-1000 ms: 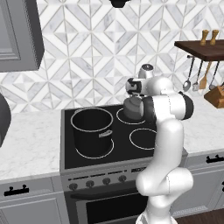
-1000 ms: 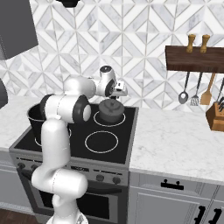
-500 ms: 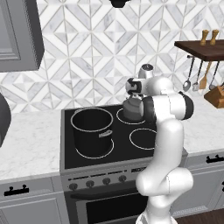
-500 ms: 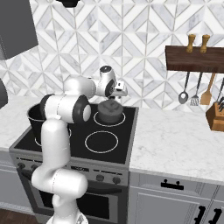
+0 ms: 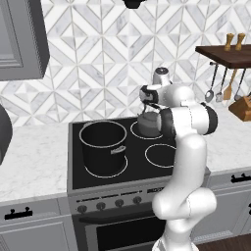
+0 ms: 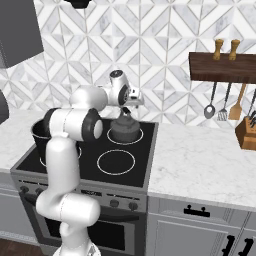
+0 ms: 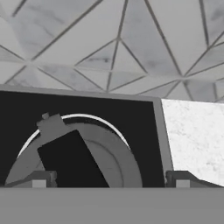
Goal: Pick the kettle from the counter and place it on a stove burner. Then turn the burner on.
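1. On the back-right ring of the black cooktop (image 6: 90, 165) sits the kettle (image 6: 124, 130), upright inside the stove burner (image 6: 141, 137); the ring's white arc shows around the kettle base in the hand view.
2. The gripper (image 7: 109, 178) sits directly above the kettle. Its fingertips (image 7: 38, 179) stand wide apart, one either side of the black handle (image 7: 72, 159), and grip nothing; whether they still graze the handle cannot be told.
3. In the left base view the robot's forearm and elbow cover the right side of the kettle (image 5: 148, 125), and the gripper (image 5: 148, 107) itself is hard to make out against the hand.
4. The right base view shows the kettle's full outline and the gripper (image 6: 125, 111) over it, but the arm hides most of the black pot (image 6: 39, 137).
5. The left base view shows that pot (image 5: 103, 146) complete, on the front-left ring, well apart from the kettle.
6. The counter (image 6: 205, 160) lies right of the cooktop. Above it hangs a wooden shelf (image 6: 222, 67) with utensils (image 6: 223, 102) beneath; a knife block (image 6: 247, 132) is cut off at the frame edge.
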Controlling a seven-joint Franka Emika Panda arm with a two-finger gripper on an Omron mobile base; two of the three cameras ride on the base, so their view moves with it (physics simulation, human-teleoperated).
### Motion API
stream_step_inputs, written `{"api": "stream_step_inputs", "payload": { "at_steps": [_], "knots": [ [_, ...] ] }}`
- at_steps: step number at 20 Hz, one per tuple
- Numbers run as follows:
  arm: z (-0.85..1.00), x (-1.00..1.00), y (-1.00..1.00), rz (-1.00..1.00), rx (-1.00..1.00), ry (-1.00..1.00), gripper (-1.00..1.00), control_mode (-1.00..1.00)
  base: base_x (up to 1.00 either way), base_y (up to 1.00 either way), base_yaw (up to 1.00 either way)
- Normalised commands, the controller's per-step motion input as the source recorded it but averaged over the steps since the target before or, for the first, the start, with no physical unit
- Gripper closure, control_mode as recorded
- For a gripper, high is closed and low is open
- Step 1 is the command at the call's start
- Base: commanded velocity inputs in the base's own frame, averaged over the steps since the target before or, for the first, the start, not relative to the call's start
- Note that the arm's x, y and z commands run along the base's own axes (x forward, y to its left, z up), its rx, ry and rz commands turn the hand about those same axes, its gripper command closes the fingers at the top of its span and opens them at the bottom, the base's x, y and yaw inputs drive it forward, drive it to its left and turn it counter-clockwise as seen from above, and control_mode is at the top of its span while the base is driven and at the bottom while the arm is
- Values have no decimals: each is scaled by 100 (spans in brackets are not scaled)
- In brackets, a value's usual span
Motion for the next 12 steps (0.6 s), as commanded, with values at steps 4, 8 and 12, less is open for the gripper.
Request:
{"api": "stream_step_inputs", "payload": {
  "at_steps": [4, 8, 12],
  "knots": [
    [43, 0, 8, 0, 0, 0, -100, -100, 0, 0, 0],
    [45, -16, 5, 0, 0, -2, -100, -100, 0, 0, 0],
    [28, -84, 0, 0, 4, -12, -100, -100, 0, 0, 0]
  ]
}}
